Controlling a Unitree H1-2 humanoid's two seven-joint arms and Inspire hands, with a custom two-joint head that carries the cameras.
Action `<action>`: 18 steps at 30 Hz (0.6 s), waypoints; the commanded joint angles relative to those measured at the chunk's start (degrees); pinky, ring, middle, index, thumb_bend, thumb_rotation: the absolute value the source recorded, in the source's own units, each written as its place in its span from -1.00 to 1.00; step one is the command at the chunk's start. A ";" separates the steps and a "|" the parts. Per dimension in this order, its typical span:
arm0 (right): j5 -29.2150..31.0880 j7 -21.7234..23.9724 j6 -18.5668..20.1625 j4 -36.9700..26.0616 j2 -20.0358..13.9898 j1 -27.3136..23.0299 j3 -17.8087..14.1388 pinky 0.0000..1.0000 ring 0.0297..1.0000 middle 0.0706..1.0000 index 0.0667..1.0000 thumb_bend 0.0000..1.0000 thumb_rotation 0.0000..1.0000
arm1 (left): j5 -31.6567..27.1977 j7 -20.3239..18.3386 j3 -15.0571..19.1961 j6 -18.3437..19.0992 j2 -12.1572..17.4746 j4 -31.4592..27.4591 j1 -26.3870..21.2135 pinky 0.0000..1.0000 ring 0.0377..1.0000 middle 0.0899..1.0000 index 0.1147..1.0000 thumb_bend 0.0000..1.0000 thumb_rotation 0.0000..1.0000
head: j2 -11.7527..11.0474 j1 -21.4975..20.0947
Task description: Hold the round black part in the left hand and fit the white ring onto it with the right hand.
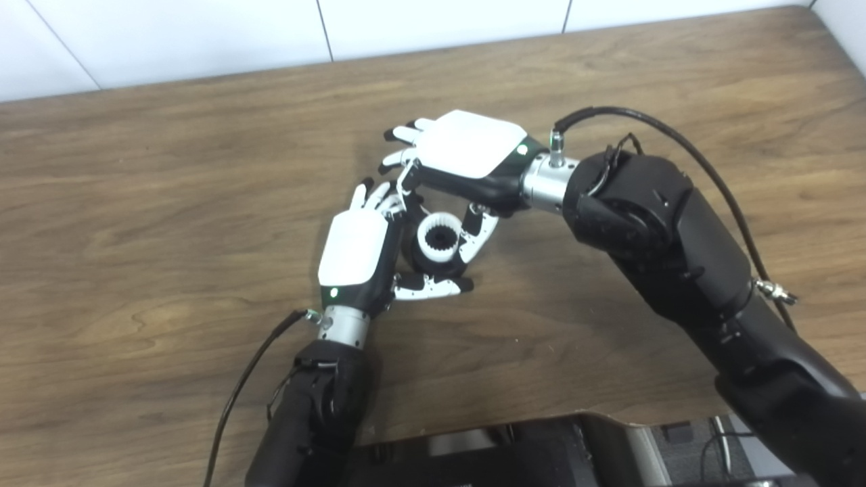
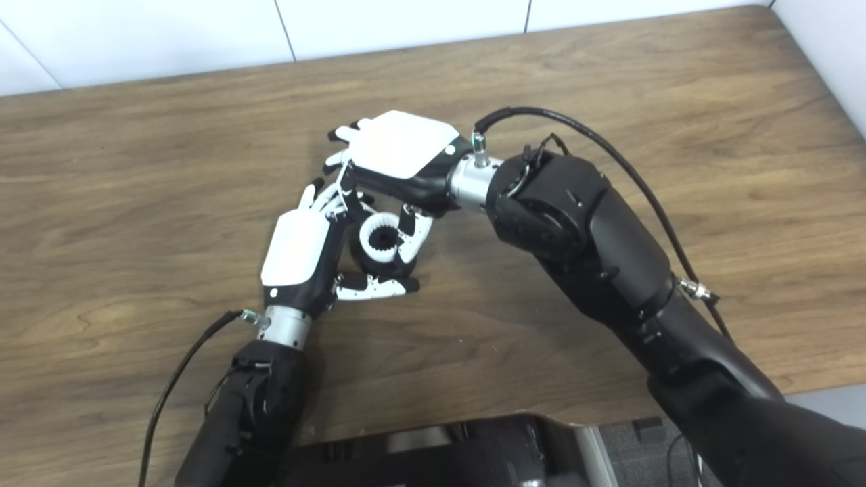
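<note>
Near the middle of the wooden table (image 1: 169,203), the left hand (image 1: 355,253) cups the round black part (image 1: 423,260) upright. The right hand (image 1: 467,152), palm down, pinches the white ring (image 1: 438,238) seated on top.

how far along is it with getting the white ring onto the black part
Nearly there, it seems. Done: the left hand holds the round black part, and the white ring sits on top of it. In hand: the right hand has its fingers beside the ring. Left: whether the ring is fully seated cannot be told.
</note>
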 commanded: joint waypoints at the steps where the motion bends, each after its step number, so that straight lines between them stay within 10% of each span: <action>1: 0.18 -1.50 -1.07 -0.44 -0.01 -1.20 -0.55 1.00 1.00 0.76 -0.10 0.05 -0.72 | -0.12 0.76 -2.55 0.69 -1.12 4.93 5.24 1.00 0.81 0.51 -0.17 0.05 -0.88 | 0.07 -0.06; 18: -0.38 -3.46 -1.94 1.67 -0.42 -0.36 -0.63 1.00 1.00 0.77 -0.10 0.05 -0.72 | 0.21 0.75 -2.83 0.94 -1.05 4.53 5.42 1.00 0.80 0.52 -0.17 0.05 -0.88 | 0.37 -0.16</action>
